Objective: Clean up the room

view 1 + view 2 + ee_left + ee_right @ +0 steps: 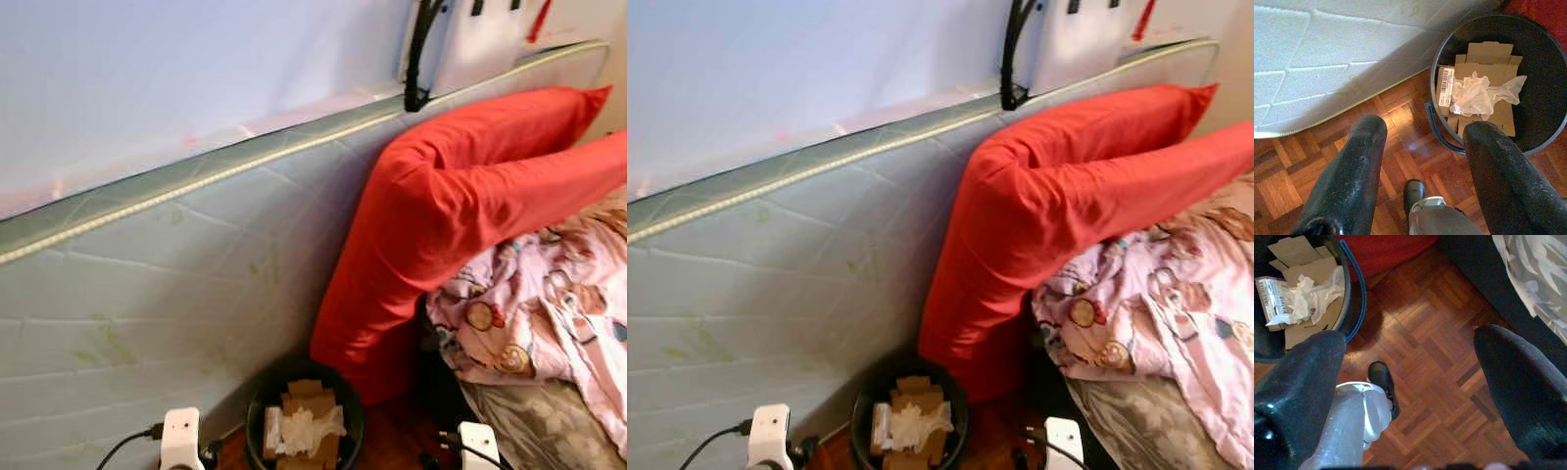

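Note:
A black waste bin (254,411) stands on the parquet floor at the foot of a leaning mattress (196,284). It holds flattened cardboard (1488,58), crumpled white paper (1474,93) and a small barcoded box (1444,85). My left gripper (1427,127) hangs open over the floor beside the bin's rim, holding nothing. My right gripper (1408,335) is open too, above bare parquet between the bin (1354,289) and the bed. A long red pillow (460,206) droops from the bed down behind the bin.
A pink patterned blanket (558,294) lies rumpled on the bed at the right, above a dark bed base (1474,264). A black cable (419,59) hangs on the wall above the mattress. My own foot (1382,379) stands on the parquet (1435,357).

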Robot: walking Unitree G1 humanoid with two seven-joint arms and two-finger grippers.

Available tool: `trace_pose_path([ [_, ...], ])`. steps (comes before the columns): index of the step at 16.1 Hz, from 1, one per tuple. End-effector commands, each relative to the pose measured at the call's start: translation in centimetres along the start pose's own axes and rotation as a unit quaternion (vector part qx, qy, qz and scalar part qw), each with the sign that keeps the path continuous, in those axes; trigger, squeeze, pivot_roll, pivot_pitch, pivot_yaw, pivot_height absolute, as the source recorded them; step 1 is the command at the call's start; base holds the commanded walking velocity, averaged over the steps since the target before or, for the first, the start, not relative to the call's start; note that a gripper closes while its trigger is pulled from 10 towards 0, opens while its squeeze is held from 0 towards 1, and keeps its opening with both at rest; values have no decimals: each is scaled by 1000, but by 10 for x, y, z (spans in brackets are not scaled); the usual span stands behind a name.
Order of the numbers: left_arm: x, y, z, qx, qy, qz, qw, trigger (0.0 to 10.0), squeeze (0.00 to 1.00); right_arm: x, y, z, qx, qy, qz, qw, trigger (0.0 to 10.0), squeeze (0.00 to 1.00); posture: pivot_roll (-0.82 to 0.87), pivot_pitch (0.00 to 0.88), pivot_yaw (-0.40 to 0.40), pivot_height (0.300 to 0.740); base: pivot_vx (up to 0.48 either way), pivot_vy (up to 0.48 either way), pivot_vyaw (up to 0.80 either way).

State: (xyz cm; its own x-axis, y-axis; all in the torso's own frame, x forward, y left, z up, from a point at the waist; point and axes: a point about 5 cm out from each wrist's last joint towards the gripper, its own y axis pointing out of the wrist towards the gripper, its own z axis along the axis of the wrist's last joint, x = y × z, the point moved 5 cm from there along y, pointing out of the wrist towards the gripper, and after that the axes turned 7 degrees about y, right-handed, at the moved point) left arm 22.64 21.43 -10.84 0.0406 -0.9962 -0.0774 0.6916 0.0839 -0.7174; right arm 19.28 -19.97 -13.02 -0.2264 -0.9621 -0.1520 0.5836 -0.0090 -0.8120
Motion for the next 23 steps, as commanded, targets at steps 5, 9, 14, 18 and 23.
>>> trace_pose_path([
  [5, 2, -1, -5, -13, 9, -3, 1000, 10000, 0, -26, 3, -7, -8, -5, 13, 1000, 10000, 0, 49, 0, -32, 740, 0, -78, -774],
  [9, 1, -1, -5, -11, 9, -3, 1000, 10000, 0, -31, 4, -6, -3, -5, 17, 1000, 10000, 0, 51, 0, -32, 740, 0, 0, -581],
  [14, 2, 0, -4, -10, 10, -4, 1000, 10000, 0, -29, 4, -5, 2, -6, 16, 1000, 10000, 0, 50, 0, -33, 740, 0, 0, 0],
  [18, 2, 0, -3, -8, 17, -5, 1000, 10000, 0, -28, 3, -4, 4, -5, 15, 1000, 10000, 0, 50, 0, -32, 740, 0, 0, 0],
  [23, 3, 0, -3, -6, 19, -4, 1000, 10000, 0, -27, 3, -3, 5, -5, 13, 1000, 10000, 0, 50, 0, -34, 740, 0, -220, 0],
])
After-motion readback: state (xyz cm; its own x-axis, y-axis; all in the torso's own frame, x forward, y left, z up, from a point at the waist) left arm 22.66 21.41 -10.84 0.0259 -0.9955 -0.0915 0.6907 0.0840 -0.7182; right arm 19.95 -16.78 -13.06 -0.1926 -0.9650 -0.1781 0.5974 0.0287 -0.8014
